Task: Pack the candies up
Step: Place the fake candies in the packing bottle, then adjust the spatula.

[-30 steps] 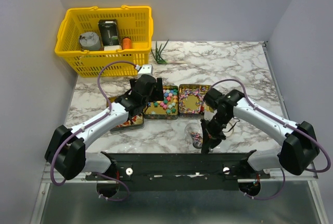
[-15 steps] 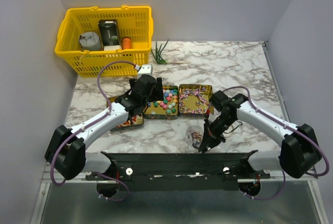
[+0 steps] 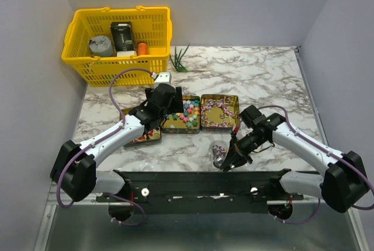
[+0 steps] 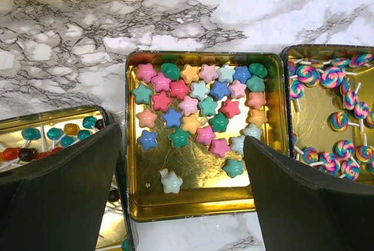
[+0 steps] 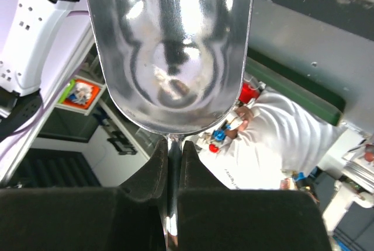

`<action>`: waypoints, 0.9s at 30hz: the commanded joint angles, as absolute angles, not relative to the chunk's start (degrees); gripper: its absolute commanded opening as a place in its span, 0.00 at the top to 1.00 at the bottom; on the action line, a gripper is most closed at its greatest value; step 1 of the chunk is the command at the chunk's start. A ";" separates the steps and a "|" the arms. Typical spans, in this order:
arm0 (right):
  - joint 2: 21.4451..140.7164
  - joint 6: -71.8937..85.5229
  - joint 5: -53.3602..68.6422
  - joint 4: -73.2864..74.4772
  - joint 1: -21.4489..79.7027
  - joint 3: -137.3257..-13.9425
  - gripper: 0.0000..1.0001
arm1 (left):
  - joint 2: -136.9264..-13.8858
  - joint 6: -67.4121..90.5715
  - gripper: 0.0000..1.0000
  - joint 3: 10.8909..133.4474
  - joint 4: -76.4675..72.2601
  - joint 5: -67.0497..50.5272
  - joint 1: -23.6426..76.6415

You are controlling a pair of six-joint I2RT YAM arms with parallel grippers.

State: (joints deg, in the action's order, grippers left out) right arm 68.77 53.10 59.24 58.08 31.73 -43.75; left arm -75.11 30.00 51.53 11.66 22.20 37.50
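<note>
Three square gold tins stand side by side. The middle tin [image 4: 201, 207] holds star candies [image 4: 198, 105] of mixed colours, and one pale star [image 4: 171, 181] lies apart near its front. The left tin [image 4: 35, 124] holds ball lollipops and the right tin [image 4: 312, 119] holds swirl lollipops. My left gripper [image 4: 184, 195] is open above the middle tin's front edge [image 3: 168, 110]. My right gripper [image 5: 173, 154] is shut on the handle of an empty metal scoop [image 5: 169, 46]. It sits beside a small clear jar [image 3: 218, 150] with some candies in it [image 3: 232, 157].
A yellow basket [image 3: 117, 41] with a few items stands at the back left. A green sprig [image 3: 180, 59] lies beside it. The black mounting rail [image 3: 198, 184] runs along the near edge, just in front of the jar.
My right gripper has stayed nearly in place, turning the scoop by the clear jar. My left arm has not moved.
</note>
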 commanded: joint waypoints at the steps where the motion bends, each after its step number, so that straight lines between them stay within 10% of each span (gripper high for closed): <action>1: 65.93 57.48 62.67 56.51 31.20 -42.19 1.00 | -73.74 30.15 0.01 52.38 11.07 24.70 37.27; 27: 70.22 18.82 11.54 67.33 38.31 -73.03 1.00 | -76.73 26.99 0.01 69.69 18.20 -13.07 34.19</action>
